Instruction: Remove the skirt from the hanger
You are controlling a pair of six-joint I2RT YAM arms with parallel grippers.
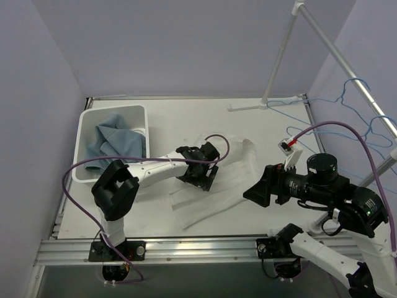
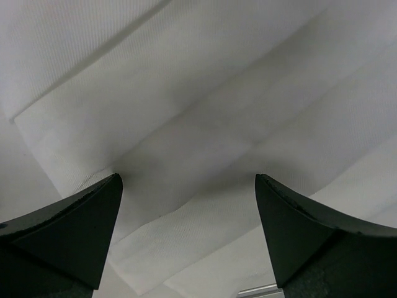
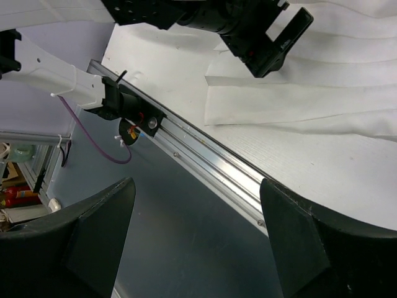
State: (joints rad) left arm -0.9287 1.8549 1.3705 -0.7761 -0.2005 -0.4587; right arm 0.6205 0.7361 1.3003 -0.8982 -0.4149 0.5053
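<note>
Seemingly near done: white creased fabric skirt (image 1: 231, 172) lies flat on the pale worktop (image 1: 186, 124), directly beneath the left jaws, which are spread wide and empty. Right jaws apart, empty, well aside. Next: close the left jaws on the cloth.

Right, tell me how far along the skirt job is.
Nearly done, it seems: the white skirt lies flat on the table, and no hanger shows on it. The blue hangers hang on the rack at the right. In hand: nothing. The left gripper hovers open over the skirt, and the right gripper is open, off to the side. Left: probably gripping the skirt and moving it, then letting go.
</note>
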